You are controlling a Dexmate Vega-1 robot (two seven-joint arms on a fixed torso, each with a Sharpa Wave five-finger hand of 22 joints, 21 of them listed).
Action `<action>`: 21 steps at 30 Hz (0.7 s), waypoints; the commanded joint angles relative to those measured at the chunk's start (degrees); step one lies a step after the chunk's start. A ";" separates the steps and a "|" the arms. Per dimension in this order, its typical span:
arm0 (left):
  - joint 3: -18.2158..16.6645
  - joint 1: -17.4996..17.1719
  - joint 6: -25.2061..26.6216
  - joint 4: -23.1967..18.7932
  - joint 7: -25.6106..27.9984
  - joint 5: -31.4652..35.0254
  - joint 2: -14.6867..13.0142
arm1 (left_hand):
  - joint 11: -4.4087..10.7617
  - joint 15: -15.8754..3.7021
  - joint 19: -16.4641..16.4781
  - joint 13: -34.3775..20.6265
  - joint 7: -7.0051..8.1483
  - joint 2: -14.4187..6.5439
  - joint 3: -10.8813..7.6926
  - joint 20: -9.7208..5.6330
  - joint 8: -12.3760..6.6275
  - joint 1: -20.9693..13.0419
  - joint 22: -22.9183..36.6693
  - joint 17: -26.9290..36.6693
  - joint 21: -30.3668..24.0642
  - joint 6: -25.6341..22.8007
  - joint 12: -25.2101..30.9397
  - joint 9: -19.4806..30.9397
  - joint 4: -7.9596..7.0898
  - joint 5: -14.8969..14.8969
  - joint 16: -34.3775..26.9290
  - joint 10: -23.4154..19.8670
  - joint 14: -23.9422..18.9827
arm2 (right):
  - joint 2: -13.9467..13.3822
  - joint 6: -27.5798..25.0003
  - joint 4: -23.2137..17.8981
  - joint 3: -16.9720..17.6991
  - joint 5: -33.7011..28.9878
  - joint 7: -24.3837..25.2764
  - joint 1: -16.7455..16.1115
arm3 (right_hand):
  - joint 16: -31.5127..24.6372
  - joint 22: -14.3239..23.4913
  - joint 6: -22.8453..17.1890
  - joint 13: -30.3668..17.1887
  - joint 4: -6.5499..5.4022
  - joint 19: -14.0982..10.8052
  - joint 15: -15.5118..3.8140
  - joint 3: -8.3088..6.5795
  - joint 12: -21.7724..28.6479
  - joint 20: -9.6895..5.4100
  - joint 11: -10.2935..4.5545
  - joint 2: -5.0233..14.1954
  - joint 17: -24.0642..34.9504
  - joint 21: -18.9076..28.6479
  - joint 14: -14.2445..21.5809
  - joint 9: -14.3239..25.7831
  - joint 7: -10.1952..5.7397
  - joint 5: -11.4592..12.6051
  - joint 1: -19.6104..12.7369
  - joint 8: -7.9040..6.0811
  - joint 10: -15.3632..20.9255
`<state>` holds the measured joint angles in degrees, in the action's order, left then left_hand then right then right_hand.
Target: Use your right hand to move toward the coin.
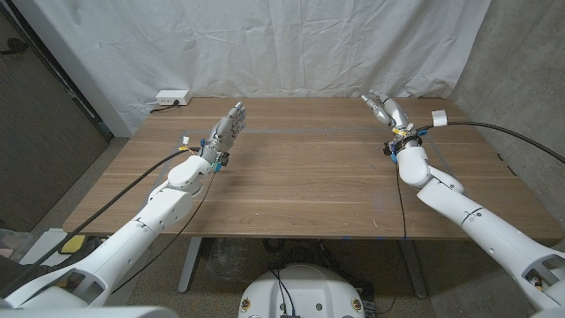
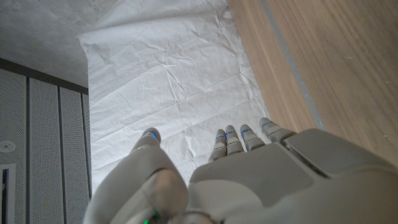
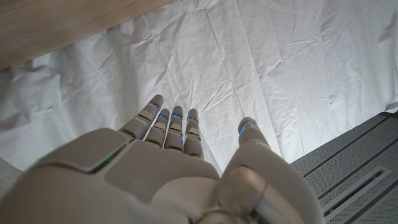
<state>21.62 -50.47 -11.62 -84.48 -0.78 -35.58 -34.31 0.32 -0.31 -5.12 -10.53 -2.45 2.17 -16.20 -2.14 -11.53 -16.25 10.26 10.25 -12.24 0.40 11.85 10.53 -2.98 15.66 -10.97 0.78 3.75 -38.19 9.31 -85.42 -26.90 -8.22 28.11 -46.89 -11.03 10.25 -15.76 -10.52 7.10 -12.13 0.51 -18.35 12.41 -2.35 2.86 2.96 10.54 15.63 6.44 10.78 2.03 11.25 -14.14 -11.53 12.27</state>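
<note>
Your head view looks down from above onto the brown wooden counter (image 1: 300, 177). Each wrist view sits close behind its own hand, facing past the fingers toward the wrinkled white cloth backdrop (image 3: 249, 62), which all three views share.

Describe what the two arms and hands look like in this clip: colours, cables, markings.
Both arms are smooth white rounded shells. The left hand and right hand are pale grey-silver with segmented fingers; the wrist views show small blue lights on the fingers. A black cable runs along the left arm, and another black cable leads off from the right wrist. Small yellow and blue tags sit at the wrists.
</note>
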 commanded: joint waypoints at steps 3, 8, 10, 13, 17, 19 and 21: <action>0.30 0.18 -0.03 -0.20 0.29 0.56 0.18 | -0.03 0.22 0.27 -0.20 -0.16 0.07 -0.12 -3.13 0.05 -0.72 0.15 0.19 0.13 -0.48 -0.01 0.09 0.14 -0.24 0.18 -0.35 -0.12 | -0.81 -1.82 -0.82 -0.97 -4.16 1.92 -0.03 | 0.21 0.24 -0.27 -0.17 0.20 -0.07 -0.49 -0.02 -0.01 -1.33 -0.43 0.16 0.10 -0.11 0.10 0.19 -0.24 0.34 -0.60 0.04 0.41; 0.79 0.86 0.06 0.49 -0.13 0.56 0.77 | -0.04 0.23 0.28 -0.21 -0.16 0.03 -0.10 -3.11 0.07 -0.75 0.15 0.19 0.15 -0.47 -0.03 0.10 0.14 -0.30 0.18 -0.34 -0.14 | -1.20 -2.20 -0.58 -1.37 -5.51 2.37 0.13 | 0.20 0.24 -0.28 -0.17 0.21 -0.06 -0.52 -0.04 -0.01 -1.34 -0.48 0.20 0.10 -0.18 0.12 0.20 -0.30 0.36 -0.64 0.04 0.43; 1.08 1.24 0.04 0.87 -0.30 0.74 1.02 | 0.02 0.21 0.27 -0.21 -0.15 0.02 -0.09 -3.12 0.08 -0.76 0.15 0.20 0.15 -0.46 -0.05 0.10 0.15 -0.32 0.18 -0.31 -0.12 | -1.25 -2.31 -0.34 -1.52 -5.90 2.55 0.26 | 0.21 0.24 -0.33 -0.17 0.21 -0.07 -0.48 -0.05 0.00 -1.35 -0.52 0.21 0.10 -0.21 0.11 0.20 -0.31 0.37 -0.65 0.03 0.44; 1.31 1.57 0.02 1.16 -0.38 0.90 1.28 | -0.09 0.22 0.27 -0.21 -0.15 0.00 -0.07 -3.13 0.08 -0.78 0.15 0.20 0.17 -0.46 -0.05 0.10 0.15 -0.36 0.19 -0.33 -0.11 | -1.37 -2.59 -0.14 -1.74 -6.61 2.92 0.37 | 0.21 0.24 -0.30 -0.17 0.21 -0.05 -0.47 -0.06 0.00 -1.36 -0.54 0.22 0.10 -0.25 0.10 0.20 -0.32 0.38 -0.66 0.04 0.46; 1.41 1.71 0.18 1.06 -0.32 1.06 1.25 | -0.10 0.20 0.25 -0.21 -0.21 -0.03 -0.04 -3.12 0.07 -0.81 0.15 0.20 0.19 -0.54 -0.08 0.10 0.16 -0.41 0.19 -0.29 -0.12 | -1.84 -3.23 -0.34 -2.23 -8.16 3.39 0.47 | 0.21 0.24 -0.41 -0.18 0.22 -0.08 -0.50 -0.08 0.02 -1.41 -0.60 0.25 0.10 -0.30 0.13 0.20 -0.40 0.40 -0.70 0.01 0.51; 1.40 1.71 0.19 0.97 -0.21 1.12 1.25 | -0.07 0.19 0.28 -0.21 -0.16 -0.04 -0.03 -3.11 0.08 -0.82 0.15 0.20 0.19 -0.51 -0.08 0.10 0.17 -0.44 0.18 -0.29 -0.13 | -1.90 -3.66 -0.40 -2.37 -8.33 3.20 0.53 | 0.22 0.24 -0.39 -0.18 0.23 -0.10 -0.51 -0.09 0.02 -1.40 -0.62 0.26 0.10 -0.32 0.11 0.21 -0.44 0.41 -0.72 0.02 0.51; 1.37 1.71 0.15 0.96 -0.21 1.06 1.30 | -0.05 0.21 0.29 -0.21 -0.12 -0.05 -0.01 -3.08 0.08 -0.83 0.15 0.20 0.19 -0.53 -0.09 0.10 0.17 -0.46 0.19 -0.30 -0.13 | -1.87 -3.71 -0.12 -2.56 -8.43 3.10 0.71 | 0.22 0.24 -0.39 -0.18 0.23 -0.07 -0.51 -0.09 -0.02 -1.39 -0.66 0.27 0.10 -0.36 0.11 0.21 -0.41 0.41 -0.73 0.02 0.44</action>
<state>22.50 -49.40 -11.62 -83.85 -0.91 -34.82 -33.40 0.32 -0.31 -5.12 -10.53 -2.45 1.94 -16.20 -2.14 -11.53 -16.48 10.25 10.25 -12.24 0.40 11.86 10.53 -2.98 15.25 -10.97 0.78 3.75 -39.49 7.02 -85.85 -28.53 -13.99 30.62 -46.70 -11.03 10.26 -15.97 -10.51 7.10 -12.13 0.51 -18.35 12.41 -2.35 2.55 3.26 10.53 15.63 6.44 10.77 1.83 11.47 -14.44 -11.53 12.59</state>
